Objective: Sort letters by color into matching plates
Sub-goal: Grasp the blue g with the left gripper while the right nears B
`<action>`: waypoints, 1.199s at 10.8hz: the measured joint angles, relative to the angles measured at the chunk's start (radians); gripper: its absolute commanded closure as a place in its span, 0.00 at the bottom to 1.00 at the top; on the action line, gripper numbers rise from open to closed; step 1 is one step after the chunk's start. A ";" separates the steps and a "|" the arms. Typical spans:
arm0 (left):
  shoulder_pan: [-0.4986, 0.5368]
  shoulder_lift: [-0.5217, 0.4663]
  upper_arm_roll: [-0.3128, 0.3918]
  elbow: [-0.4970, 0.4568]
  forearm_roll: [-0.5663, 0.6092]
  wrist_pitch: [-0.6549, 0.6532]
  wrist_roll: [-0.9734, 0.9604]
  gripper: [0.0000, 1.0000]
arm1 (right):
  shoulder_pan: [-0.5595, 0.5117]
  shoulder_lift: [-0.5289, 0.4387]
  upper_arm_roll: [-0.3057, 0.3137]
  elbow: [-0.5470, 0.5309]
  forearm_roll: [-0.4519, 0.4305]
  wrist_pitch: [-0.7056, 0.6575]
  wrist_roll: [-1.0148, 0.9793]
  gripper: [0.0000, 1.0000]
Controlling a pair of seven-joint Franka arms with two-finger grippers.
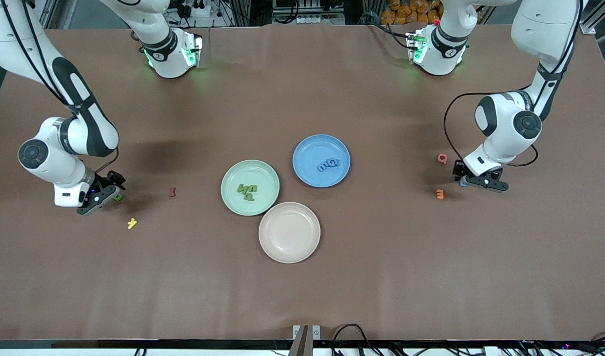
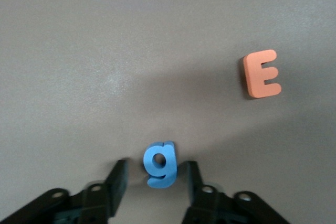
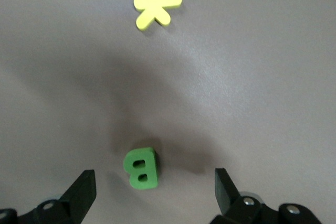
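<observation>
The beige plate lay nearest, while toward the left arm's end from it the left gripper stood partly closed around a light, stiff-looking blue "g", best pinched across its flat edges; the right gripper gaped around a green "B".
</observation>
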 measured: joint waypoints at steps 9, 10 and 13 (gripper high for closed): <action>0.001 0.000 0.000 0.021 0.000 0.001 0.024 1.00 | -0.014 0.000 0.011 -0.027 -0.028 0.063 -0.005 0.00; 0.001 0.000 0.000 0.034 0.000 0.001 0.024 1.00 | -0.014 0.000 0.011 -0.037 -0.028 0.080 -0.005 0.00; -0.002 0.000 -0.002 0.061 0.000 0.001 0.024 1.00 | -0.014 0.000 0.011 -0.045 -0.043 0.087 -0.005 0.00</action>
